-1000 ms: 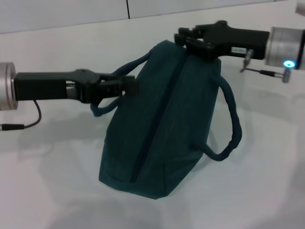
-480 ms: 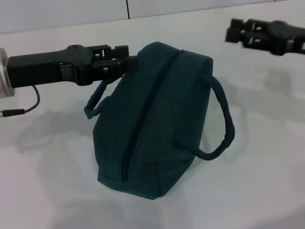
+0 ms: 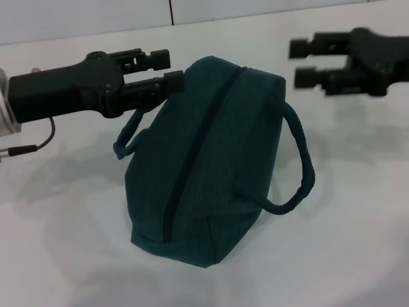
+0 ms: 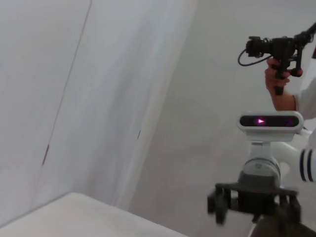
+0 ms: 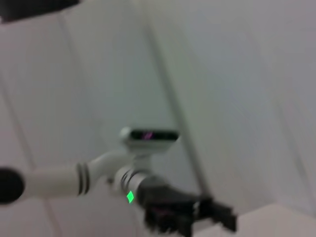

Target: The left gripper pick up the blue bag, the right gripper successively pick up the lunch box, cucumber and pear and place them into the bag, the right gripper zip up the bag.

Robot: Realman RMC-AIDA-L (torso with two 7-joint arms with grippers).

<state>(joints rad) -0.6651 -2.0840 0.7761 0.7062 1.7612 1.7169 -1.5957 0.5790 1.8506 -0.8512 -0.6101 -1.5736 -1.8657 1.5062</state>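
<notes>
The blue bag (image 3: pixel 211 160) stands on the white table (image 3: pixel 345 256), its zipper (image 3: pixel 192 166) closed along the top. One handle (image 3: pixel 128 135) droops at its left and the other handle (image 3: pixel 300 173) loops out at its right. My left gripper (image 3: pixel 172 69) is open at the bag's upper left corner, its lower finger (image 3: pixel 167 80) against the fabric and nothing between the fingers. My right gripper (image 3: pixel 296 62) hangs open in the air to the right of the bag, apart from it. The lunch box, cucumber and pear are out of view.
A wall with a dark seam (image 3: pixel 171 11) runs behind the table. In the left wrist view a person holds a camera (image 4: pixel 276 49) beside my right arm. The right wrist view shows my left arm (image 5: pixel 148 190) with a green light.
My left gripper let go of the bag's left handle, rose and opened. The right gripper left the bag's top end, drew back to the right and opened. The tilted bag settled upright.
</notes>
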